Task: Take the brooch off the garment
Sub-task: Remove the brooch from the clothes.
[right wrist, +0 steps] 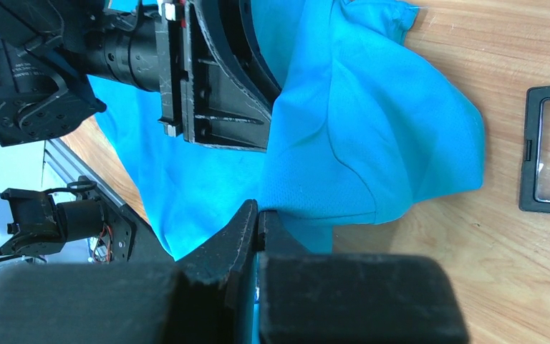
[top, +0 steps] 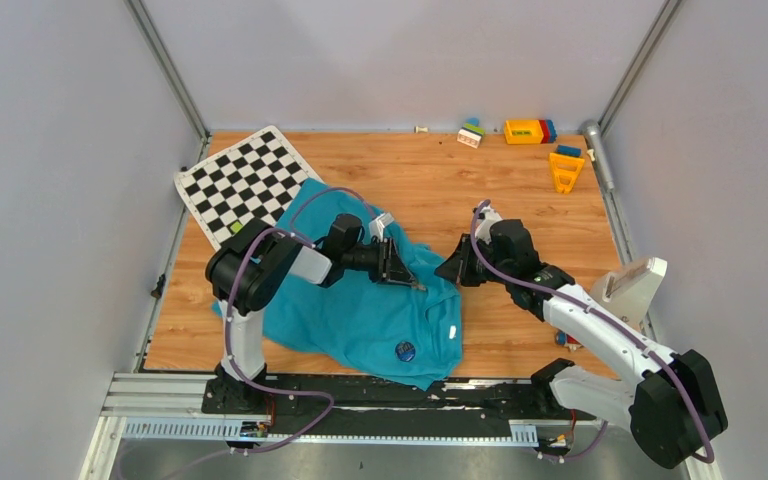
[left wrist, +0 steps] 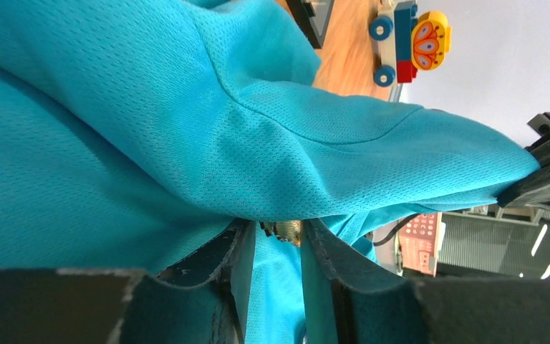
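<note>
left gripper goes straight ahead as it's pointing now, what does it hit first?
The shirt: a raised fold hangs right across the left gripper's part-open jaws, seemingly touching them. Next in line is probably the right gripper pinching that fold.

The garment (left wrist: 186,143) is matt, mesh-knit cloth; the table (top: 520,200) looks like smooth wood.

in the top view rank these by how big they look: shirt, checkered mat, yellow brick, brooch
1. shirt
2. checkered mat
3. yellow brick
4. brooch
The brick lies farther from the camera, yet it looks bigger than the brooch.
</note>
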Robot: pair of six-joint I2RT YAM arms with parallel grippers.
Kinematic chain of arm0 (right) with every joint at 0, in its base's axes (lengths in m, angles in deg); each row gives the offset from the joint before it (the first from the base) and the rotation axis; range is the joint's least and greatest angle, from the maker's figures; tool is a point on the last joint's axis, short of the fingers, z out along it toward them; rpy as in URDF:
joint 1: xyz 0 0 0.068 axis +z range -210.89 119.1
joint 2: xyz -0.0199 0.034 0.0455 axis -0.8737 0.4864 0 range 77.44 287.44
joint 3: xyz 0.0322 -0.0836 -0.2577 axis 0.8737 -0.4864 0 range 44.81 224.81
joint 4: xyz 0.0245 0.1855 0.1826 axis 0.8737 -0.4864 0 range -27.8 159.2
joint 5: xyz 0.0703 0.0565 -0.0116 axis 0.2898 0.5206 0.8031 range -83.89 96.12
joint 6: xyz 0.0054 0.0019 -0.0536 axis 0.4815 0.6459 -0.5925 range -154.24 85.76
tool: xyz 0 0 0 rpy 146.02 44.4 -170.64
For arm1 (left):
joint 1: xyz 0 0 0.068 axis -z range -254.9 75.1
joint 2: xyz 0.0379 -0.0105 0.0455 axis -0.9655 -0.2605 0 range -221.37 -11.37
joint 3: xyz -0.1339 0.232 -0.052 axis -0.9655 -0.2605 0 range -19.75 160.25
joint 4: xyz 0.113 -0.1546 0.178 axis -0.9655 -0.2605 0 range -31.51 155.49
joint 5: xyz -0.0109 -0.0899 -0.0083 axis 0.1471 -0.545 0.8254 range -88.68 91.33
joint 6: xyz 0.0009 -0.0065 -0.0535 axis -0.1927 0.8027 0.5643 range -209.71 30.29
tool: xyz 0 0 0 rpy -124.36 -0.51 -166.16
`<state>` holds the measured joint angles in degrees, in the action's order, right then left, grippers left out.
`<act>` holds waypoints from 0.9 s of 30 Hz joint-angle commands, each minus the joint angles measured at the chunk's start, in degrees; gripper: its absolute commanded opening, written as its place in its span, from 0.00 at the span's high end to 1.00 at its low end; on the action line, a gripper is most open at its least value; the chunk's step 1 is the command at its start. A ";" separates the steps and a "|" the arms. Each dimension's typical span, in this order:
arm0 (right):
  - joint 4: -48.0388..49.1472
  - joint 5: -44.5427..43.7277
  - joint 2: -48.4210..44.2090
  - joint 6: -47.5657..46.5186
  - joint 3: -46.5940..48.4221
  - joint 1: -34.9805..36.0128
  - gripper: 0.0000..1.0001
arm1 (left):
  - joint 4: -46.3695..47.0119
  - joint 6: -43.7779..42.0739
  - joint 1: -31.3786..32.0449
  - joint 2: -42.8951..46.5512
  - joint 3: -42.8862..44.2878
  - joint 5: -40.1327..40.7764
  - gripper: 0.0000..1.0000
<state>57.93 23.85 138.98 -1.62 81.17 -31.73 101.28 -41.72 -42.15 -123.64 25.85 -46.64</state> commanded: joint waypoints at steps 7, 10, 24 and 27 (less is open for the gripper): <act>2.47 -1.28 -1.42 1.10 -0.12 -0.19 1.00 | 0.97 -1.50 1.23 1.90 1.16 -0.51 1.00; 1.28 -4.10 -0.94 1.61 -0.41 -0.12 1.00 | -5.05 -5.17 1.26 5.33 1.20 2.12 1.00; 0.21 -10.03 -0.57 1.38 -2.90 -0.12 0.82 | -12.51 -10.53 1.24 11.33 1.05 5.65 1.00; 2.17 -6.83 -0.41 0.97 -3.81 -0.14 0.69 | -11.57 -9.95 1.17 12.46 0.47 5.17 1.00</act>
<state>56.45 14.37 138.96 0.15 78.40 -31.73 88.67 -50.64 -41.12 -114.98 25.89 -41.00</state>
